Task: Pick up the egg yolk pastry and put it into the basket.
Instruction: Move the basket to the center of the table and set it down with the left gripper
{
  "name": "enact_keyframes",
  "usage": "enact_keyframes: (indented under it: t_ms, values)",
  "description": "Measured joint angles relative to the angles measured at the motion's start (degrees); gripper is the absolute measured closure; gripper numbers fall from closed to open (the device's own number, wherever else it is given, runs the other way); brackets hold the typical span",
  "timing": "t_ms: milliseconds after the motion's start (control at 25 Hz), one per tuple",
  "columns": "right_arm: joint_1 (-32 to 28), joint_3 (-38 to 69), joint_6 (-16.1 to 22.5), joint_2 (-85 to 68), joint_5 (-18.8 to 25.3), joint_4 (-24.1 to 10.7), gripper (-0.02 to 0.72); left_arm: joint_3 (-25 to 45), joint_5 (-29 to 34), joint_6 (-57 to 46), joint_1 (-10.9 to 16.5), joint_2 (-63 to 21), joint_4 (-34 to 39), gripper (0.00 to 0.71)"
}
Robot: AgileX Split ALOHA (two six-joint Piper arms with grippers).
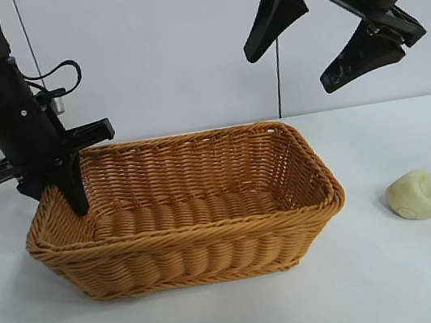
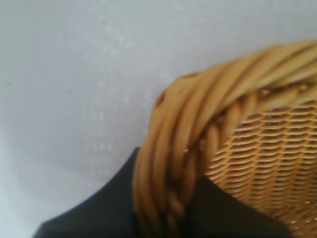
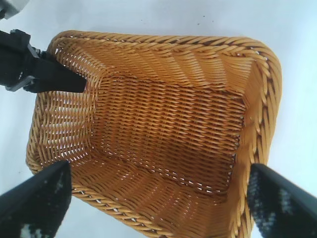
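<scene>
Lying on the table at four o'clock from the basket (image 1: pixel 184 224), the egg yolk pastry (image 1: pixel 416 194) sits below the wide-spread right gripper (image 1: pixel 320 42); the left gripper (image 1: pixel 71 180) pinches the basket's far-left rim.

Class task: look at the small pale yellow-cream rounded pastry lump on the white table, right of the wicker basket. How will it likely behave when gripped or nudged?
The pale yellow-cream rounded pastry lump shows a shallow dent, so it is probably soft and may squash under a firm pinch. Its rounded shape suggests that a sideways nudge could roll it. Its matte surface looks unlikely to slip.
</scene>
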Motion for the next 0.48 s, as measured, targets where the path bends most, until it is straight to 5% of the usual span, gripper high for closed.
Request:
enact_keyframes:
  t_ms: [400,440,480]
  values:
    - [0.0,0.0,0.0,0.0,0.1,0.0,0.041,0.0,-1.7,1.7,0.0,0.8,-0.3,0.544]
    - [0.0,0.0,0.0,0.0,0.1,0.0,0.041,0.0,-1.9,1.8,0.0,0.8,-0.5,0.501]
    - [0.0,0.0,0.0,0.0,0.1,0.0,0.041,0.0,-2.0,1.8,0.0,0.8,-0.6,0.348]
